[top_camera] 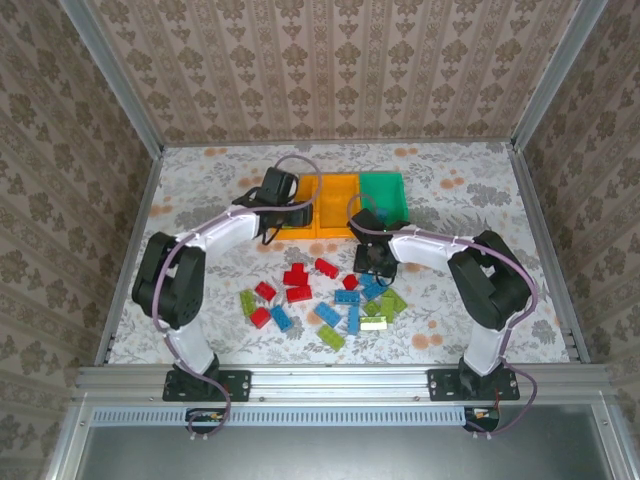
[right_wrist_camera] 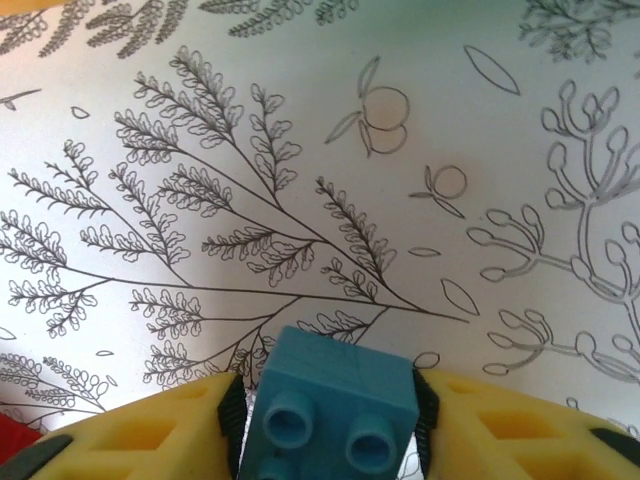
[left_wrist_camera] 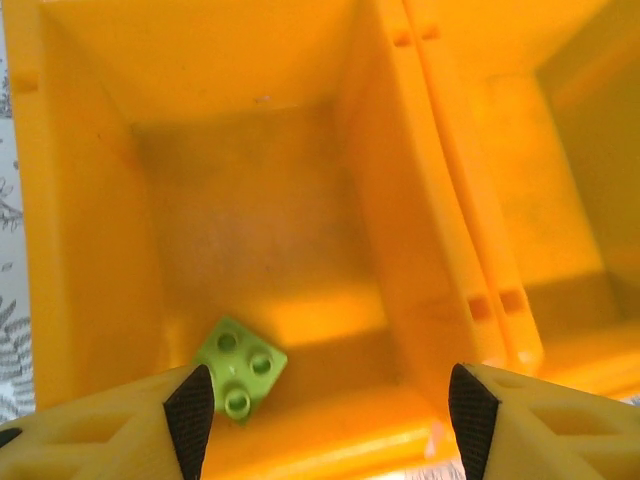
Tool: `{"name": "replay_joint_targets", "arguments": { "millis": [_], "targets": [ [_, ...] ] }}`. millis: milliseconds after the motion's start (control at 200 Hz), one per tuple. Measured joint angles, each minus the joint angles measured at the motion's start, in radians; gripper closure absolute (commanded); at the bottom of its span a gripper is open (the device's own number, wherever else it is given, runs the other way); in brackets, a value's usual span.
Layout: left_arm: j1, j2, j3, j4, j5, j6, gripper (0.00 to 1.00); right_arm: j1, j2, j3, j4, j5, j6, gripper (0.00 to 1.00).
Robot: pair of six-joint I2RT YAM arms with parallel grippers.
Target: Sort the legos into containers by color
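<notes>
In the left wrist view my left gripper (left_wrist_camera: 330, 412) stands open above the left orange container (left_wrist_camera: 90, 250), and one lime green lego (left_wrist_camera: 240, 365) lies loose on that bin's floor. From above, the left gripper (top_camera: 297, 210) is over the orange containers (top_camera: 340, 185). A green container (top_camera: 385, 193) stands just right of them. My right gripper (right_wrist_camera: 328, 410) is closing on a blue lego (right_wrist_camera: 335, 400), its pads at both sides. In the top view the right gripper (top_camera: 375, 260) sits at the far edge of the loose legos (top_camera: 330, 300), which are red, blue and lime.
The second orange bin (left_wrist_camera: 560, 180) adjoins the first on its right. Loose bricks spread over the patterned tablecloth (top_camera: 480, 200) between the two arm bases. Metal frame rails (top_camera: 330, 378) and wallpapered walls close in the table.
</notes>
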Motion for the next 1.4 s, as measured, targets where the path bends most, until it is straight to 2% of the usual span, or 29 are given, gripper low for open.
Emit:
{"name": "replay_joint_targets", "arguments": {
  "millis": [180,380,740,950,1115,1255,1305,1350,1400],
  "targets": [
    [-0.003,-0.109,-0.099,0.008,-0.023,0.0,0.31,0.0,0.003,0.012,-0.003,0.004,-0.004,0.66],
    [-0.003,-0.178,-0.183,0.01,-0.048,0.0,0.31,-0.005,-0.002,0.05,-0.028,0.039,-0.022,0.68],
    [-0.012,-0.278,-0.343,-0.005,-0.095,-0.052,0.31,-0.087,-0.097,0.23,-0.039,0.249,-0.169,0.71],
    [-0.035,-0.334,-0.432,-0.023,-0.097,-0.092,0.3,-0.185,0.011,0.377,0.003,0.29,-0.264,0.73],
    [-0.077,-0.384,-0.482,-0.031,-0.096,-0.127,0.29,-0.238,0.119,0.417,0.03,0.29,-0.298,0.73],
    [-0.122,-0.413,-0.484,-0.047,-0.101,-0.143,0.28,-0.249,0.193,0.454,0.031,0.283,-0.32,0.69],
    [-0.137,-0.423,-0.486,-0.053,-0.106,-0.151,0.27,-0.249,0.212,0.478,0.029,0.28,-0.33,0.64],
    [-0.15,-0.434,-0.49,-0.054,-0.11,-0.156,0.27,-0.249,0.226,0.498,0.029,0.272,-0.335,0.54],
    [-0.163,-0.444,-0.498,-0.056,-0.116,-0.16,0.26,-0.248,0.231,0.512,0.029,0.266,-0.348,0.52]
  ]
}}
